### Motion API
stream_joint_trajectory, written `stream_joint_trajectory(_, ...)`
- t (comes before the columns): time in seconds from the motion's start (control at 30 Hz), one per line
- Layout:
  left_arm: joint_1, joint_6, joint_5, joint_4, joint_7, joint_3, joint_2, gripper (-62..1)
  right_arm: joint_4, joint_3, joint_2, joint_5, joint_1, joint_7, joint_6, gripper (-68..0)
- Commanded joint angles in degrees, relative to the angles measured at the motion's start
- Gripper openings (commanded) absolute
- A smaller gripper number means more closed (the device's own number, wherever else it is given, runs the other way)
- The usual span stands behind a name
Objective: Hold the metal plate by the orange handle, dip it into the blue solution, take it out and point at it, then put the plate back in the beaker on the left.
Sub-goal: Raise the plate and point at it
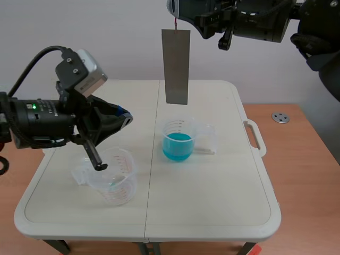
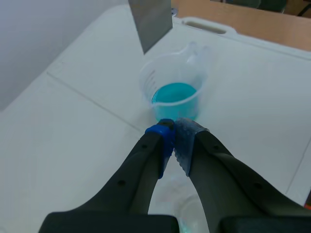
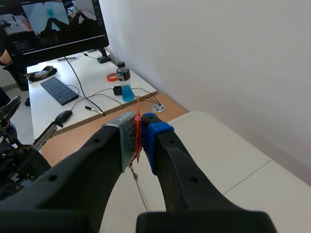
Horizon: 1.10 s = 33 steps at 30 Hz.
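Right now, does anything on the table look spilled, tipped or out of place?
Nothing stands out. The blue solution beaker and the left beaker both stand upright on the table, with no spill showing. The metal plate hangs roughly straight from the right end effector, above the blue solution beaker.

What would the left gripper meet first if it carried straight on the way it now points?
Probably the beaker of blue solution, just ahead of the left gripper's shut jaws; the metal plate hangs higher, though depth is unclear.
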Motion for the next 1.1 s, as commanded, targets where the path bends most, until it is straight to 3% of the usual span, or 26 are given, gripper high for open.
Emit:
stream_joint_trajectory(0.0, -1.25, 0.17, 0.76, -1.53, -0.52, 0.15, 1.6, -59.4, 0.92, 0.55, 0.31, 1.01, 0.74, 1.07, 0.66, -66.2)
stream_joint_trajectory(0.4, -7.19, 0.61, 7.3, -10.1, -0.68, 1.31, 11.72, -59.4, 0.92, 0.55, 0.28, 1.03, 0.44, 0.92, 0.66, -66.2)
stream_joint_trajectory(0.87, -9.05, 2.25, 12.35, -12.74, -1.09, 1.31, 16.63, -59.4, 0.92, 0.55, 0.28, 1.03, 0.44, 0.92, 0.66, -66.2)
stream_joint_trajectory(1.07, -9.05, 2.27, 12.41, -13.53, -1.36, 1.31, 16.74, -59.4, 0.92, 0.55, 0.28, 1.03, 0.44, 0.92, 0.66, -66.2)
